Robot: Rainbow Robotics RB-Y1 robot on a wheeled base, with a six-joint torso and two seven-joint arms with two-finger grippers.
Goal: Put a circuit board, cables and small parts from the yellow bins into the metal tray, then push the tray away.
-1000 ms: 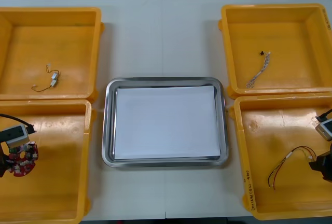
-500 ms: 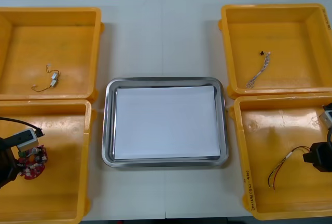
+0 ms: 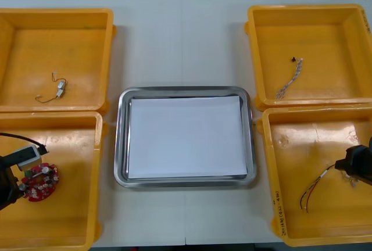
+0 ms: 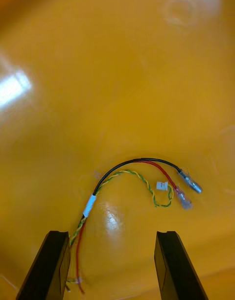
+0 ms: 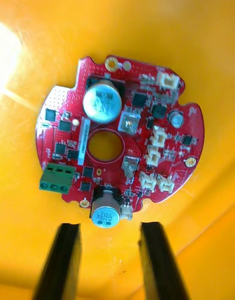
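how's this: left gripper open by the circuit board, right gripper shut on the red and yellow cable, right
No: the right wrist view shows the right gripper open, the red and yellow cable lying loose in front of it. The rest holds.

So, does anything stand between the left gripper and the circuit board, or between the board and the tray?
Nothing visible lies between the left gripper and the circuit board, alone on the yellow bin floor ahead of the open fingers. Toward the metal tray only the bin's wall rises; the board probably needs lifting over it.
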